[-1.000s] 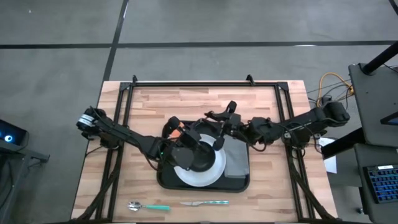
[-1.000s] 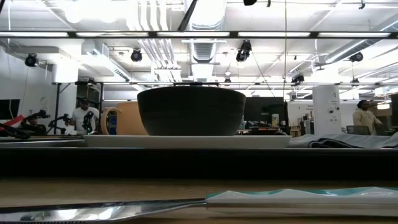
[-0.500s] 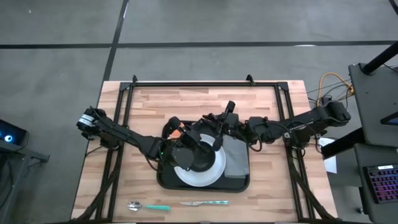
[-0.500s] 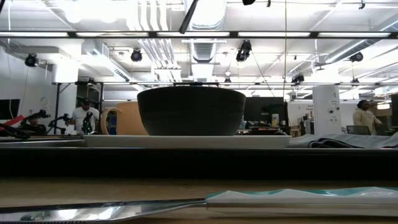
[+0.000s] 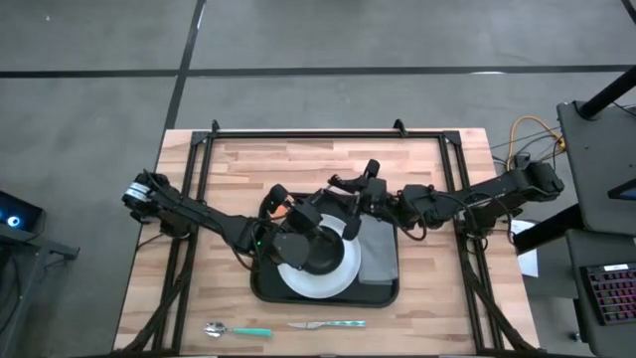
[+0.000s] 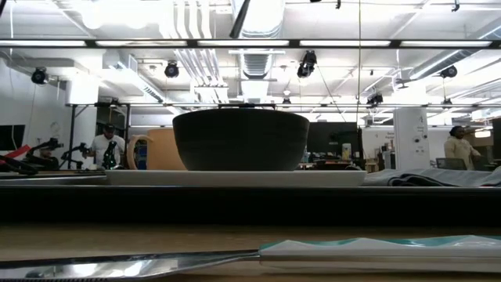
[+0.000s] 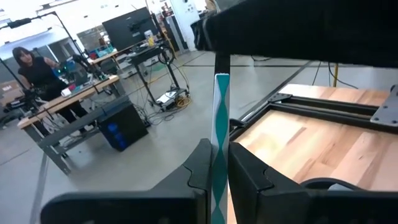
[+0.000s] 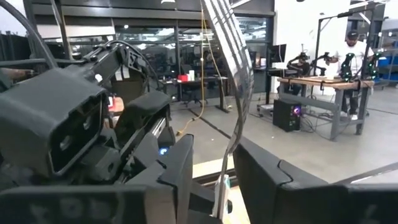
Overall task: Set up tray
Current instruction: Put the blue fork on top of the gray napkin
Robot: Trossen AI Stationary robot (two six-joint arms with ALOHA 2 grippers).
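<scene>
Two dark jointed arms, black pincers

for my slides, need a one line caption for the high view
Both grippers, left and right, meet over the black tray holding a white plate, dark bowl and grey napkin.

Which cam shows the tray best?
High view: the whole tray shows from above, rim and rounded corners, holding plate, bowl and napkin. Low view shows only its near rim edge-on. The wrist views don't clearly show it.
</scene>
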